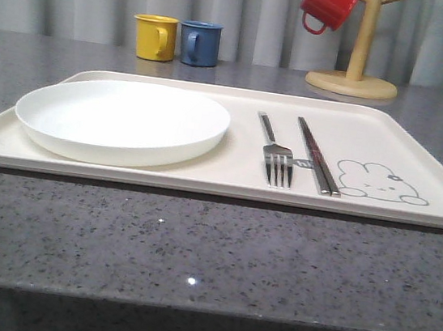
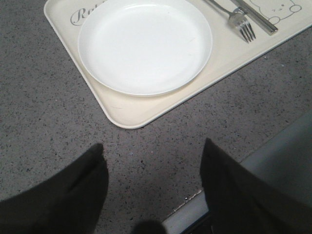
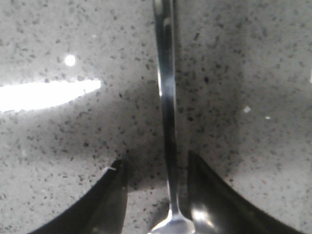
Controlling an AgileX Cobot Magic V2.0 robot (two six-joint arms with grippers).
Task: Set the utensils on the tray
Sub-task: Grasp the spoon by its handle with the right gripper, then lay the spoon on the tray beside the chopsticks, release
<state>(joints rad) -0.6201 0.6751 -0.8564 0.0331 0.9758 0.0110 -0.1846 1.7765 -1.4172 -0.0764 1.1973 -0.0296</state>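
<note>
Between the two dark fingers of the right gripper (image 3: 157, 195) lay a slim shiny silver spoon (image 3: 166, 112), its long handle running straight away from the fingers across the speckled grey stone counter (image 3: 243, 73) and its bowl end just visible at the wrist end of the gap. The fingers stood apart on either side of the handle; whether they touched the metal could not be told from the right wrist view.

Ahead of the left gripper (image 2: 153, 161), past a stretch of bare counter, sat the large flat cream rectangular tray (image 1: 419, 151) with rounded corners and a low rim. Its nearest corner pointed toward the wide-spread, empty left fingers. On the tray, nearest that gripper, rested a round white plate (image 1: 121, 118) with nothing on it. Beyond the plate, farther from the left gripper, lay a four-tined silver fork (image 1: 276, 152), tines toward the tray's front edge, and just beside it a pair of straight silver chopsticks (image 1: 317, 155), roughly parallel to the fork. The chopsticks' near end sat next to a grey bunny drawing (image 1: 381, 182) printed on the tray. Script lettering showed at the tray edge behind the plate in the left wrist view.

Behind the tray on the counter stood a yellow mug (image 1: 155, 38) and a blue mug (image 1: 199, 43) side by side. To their right a red mug (image 1: 327, 6) hung from a pale wooden mug tree (image 1: 356, 61) on a round base.
</note>
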